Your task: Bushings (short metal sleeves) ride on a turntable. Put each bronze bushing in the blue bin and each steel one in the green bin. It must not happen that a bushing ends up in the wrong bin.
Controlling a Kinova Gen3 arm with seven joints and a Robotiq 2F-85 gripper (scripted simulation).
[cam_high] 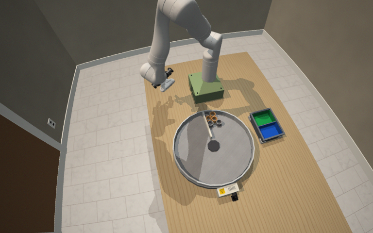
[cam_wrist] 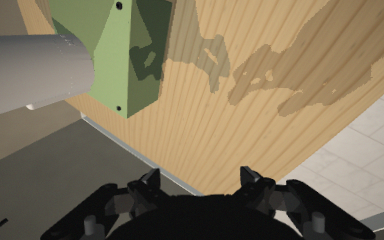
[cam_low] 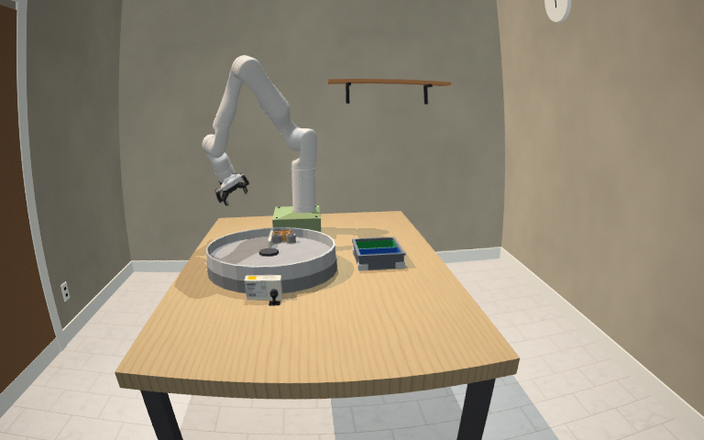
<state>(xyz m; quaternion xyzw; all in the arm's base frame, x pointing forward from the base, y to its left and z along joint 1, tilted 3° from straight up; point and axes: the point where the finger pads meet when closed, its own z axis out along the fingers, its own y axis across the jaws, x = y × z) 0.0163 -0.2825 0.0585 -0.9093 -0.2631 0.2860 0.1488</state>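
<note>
Because a pale bar (cam_high: pixel 207 124) (cam_low: pixel 270 238) reaches from rim to near hub, bushings seem to gather against it: likely a stop for whatever the turntable (cam_high: pixel 225 161) (cam_low: pixel 311 272) carries round. Bronze bushings (cam_high: pixel 214 118) (cam_low: pixel 282 233) packed close at the bar's rim end, three apparent from above; steel bushings (cam_high: pixel 219 122) (cam_low: pixel 291 238) beside them, at least two toward the hub side, another grey ring partly tucked in by the rim. All appear upright, bores up.

Gripper (cam_high: pixel 162 78) (cam_low: pixel 236 195) (cam_wrist: pixel 199 176) spread wide, nothing between fingers. Held high off to one side of the green base (cam_high: pixel 209 96) (cam_low: pixel 296 223) (cam_wrist: pixel 112 75), probably waiting clear of the disc. No bushing visible in the blue bin (cam_high: pixel 270 131) (cam_low: pixel 379 250) or green bin (cam_high: pixel 263 118) (cam_low: pixel 376 243); sorting looks unstarted.

Edges: raised wall all round the turntable; bar shuts off one flank, neighbours crowd the bronze. Outermost steel has open disc on its hub side and away from the bar, so probably the easiest first pick. Bins well apart from the arm, just beyond the rim; low divider between colours, so release wants care.
</note>
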